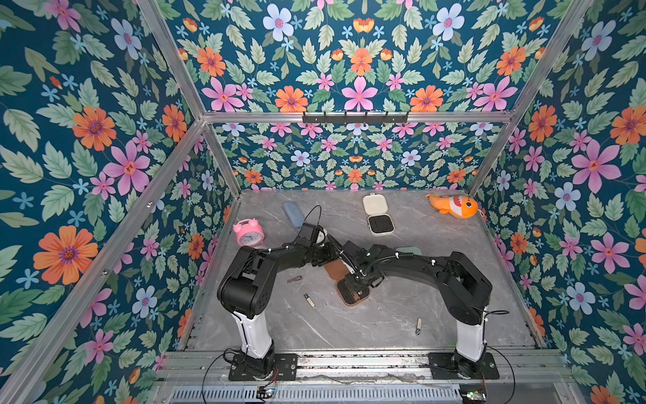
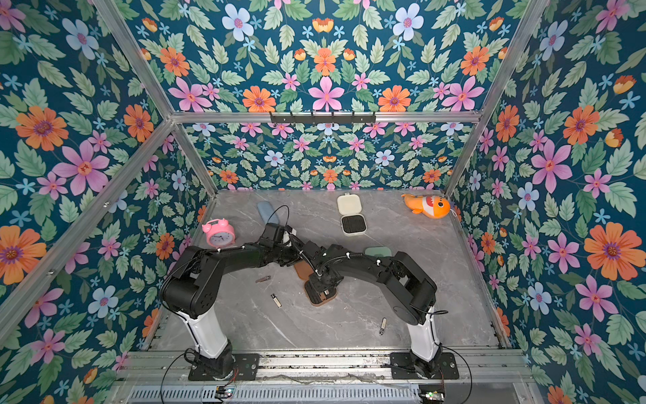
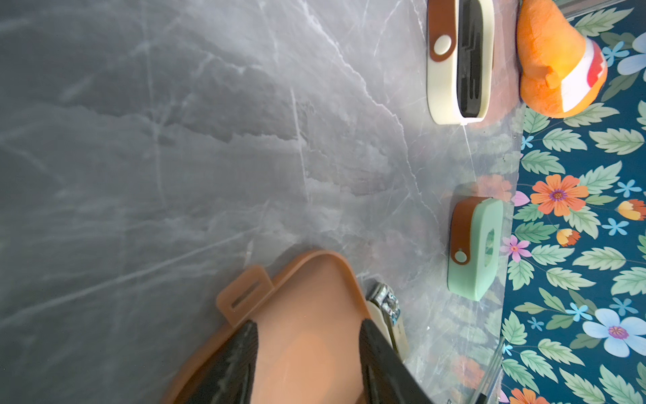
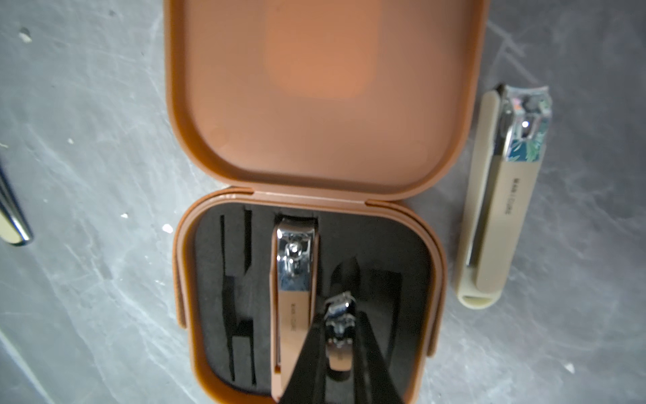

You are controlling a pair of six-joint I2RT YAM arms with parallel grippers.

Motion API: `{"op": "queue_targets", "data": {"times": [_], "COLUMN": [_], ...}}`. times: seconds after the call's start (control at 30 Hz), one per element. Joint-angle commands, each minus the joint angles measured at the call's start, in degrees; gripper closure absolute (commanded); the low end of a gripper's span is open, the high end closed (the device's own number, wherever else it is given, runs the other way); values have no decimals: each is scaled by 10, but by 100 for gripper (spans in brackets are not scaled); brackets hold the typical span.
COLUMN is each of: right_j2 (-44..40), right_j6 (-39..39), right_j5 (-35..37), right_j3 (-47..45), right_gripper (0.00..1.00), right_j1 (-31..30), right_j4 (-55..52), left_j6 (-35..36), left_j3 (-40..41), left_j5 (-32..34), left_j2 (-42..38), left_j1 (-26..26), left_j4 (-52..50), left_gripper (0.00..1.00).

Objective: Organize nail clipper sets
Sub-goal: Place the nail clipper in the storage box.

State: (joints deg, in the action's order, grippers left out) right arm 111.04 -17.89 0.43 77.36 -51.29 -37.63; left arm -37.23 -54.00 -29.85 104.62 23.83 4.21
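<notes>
Overhead, found both arms arched inward from their bases at the near edge of the table [image 1: 437,227], wrists almost meeting over the middle. Saw the left arm [image 1: 279,253] with its elbow high, forearm levelled toward the centre, wrist tipped down onto the lid of the brown case [image 1: 332,272], lying open and flat. Caught the left gripper [image 3: 307,325] with its fingers partly apart, both laid over the lid's inner face; could not tell how firmly pressed. Traced the right arm [image 1: 423,266] in a mirrored pose, elbow high, wrist pointing steeply down over the case's black insert. Found the right gripper [image 4: 337,316] pinched tight on a small clipper [image 4: 339,335], held just above the insert beside a larger clipper [image 4: 295,280] already seated in its slot. Spotted a beige clipper [image 4: 503,196] on the table just beside the case. Noted the cream case [image 1: 374,204] open farther back, and the mint case [image 3: 475,248] shut, near the right arm.
</notes>
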Motion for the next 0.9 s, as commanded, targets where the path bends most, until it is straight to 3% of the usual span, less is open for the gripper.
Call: {"op": "queue_targets", "data": {"times": [0.0,0.3,0.63,0.87], "right_j2": [1,22,16,14], "right_j6": [-9,-26,-34,-34], "right_j5": [-2,-10,13,21], "right_j3": [-7,-5,13,28], "right_gripper": [96,94,75,74], "right_j1": [-1,-1,5,15], "right_j4": [-14,-13,-20,-23], "left_j6": [7,11,10,9], "left_j3": [0,-1,-4,-5], "left_j5": [16,16,10,9], "left_j2": [0,-13,-19,-18], "left_j1": [-1,-1,0,1], "left_j4": [-31,-39,-41,-41], "left_gripper": [49,49,49,49]}}
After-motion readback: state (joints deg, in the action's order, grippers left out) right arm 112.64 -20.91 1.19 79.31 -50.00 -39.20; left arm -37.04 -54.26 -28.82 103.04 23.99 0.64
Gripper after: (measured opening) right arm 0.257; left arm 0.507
